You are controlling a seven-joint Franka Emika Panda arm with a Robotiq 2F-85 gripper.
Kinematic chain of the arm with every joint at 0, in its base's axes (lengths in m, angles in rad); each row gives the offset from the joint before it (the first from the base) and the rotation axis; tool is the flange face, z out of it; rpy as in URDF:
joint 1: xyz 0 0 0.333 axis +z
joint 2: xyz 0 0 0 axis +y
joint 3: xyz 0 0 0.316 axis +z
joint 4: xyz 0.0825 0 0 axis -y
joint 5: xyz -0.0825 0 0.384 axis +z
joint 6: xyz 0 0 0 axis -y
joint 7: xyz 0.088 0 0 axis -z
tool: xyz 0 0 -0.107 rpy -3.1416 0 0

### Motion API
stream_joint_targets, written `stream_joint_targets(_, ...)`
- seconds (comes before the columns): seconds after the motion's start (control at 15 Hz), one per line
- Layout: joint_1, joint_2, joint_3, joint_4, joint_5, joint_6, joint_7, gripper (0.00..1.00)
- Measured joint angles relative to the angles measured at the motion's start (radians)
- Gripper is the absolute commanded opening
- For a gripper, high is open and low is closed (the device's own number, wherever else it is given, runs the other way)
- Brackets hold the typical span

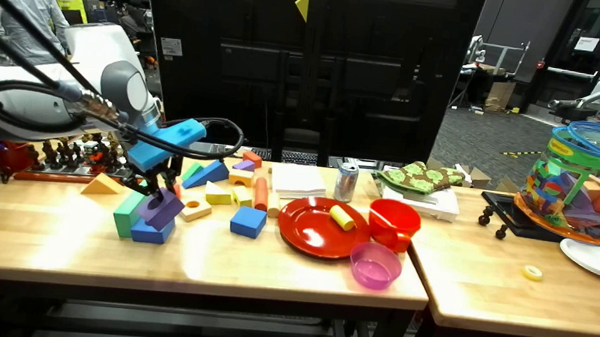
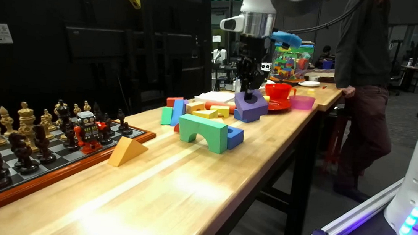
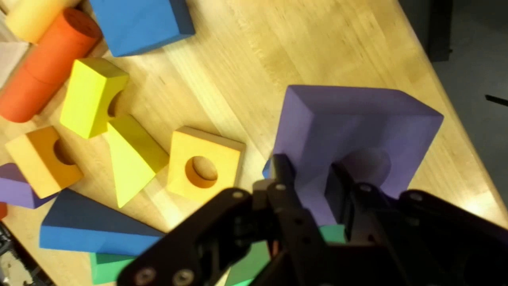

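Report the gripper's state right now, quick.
Gripper: closed, holding the purple block at a tilt.

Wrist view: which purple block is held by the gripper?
The purple block with a hole, tilted in the gripper; the other purple block, at the picture's left edge, lies apart.
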Motion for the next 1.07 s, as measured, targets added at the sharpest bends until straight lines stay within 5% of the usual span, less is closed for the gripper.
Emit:
stream_joint_targets(0.6, -0.039, -0.044, 0.17, -0.059, -0.45, 0.107, 0.634, 0.06)
stream_joint_targets(1.07, -0.056, -0.082, 0.218, -0.062, -0.617, 0.01, 0.863, 0.06)
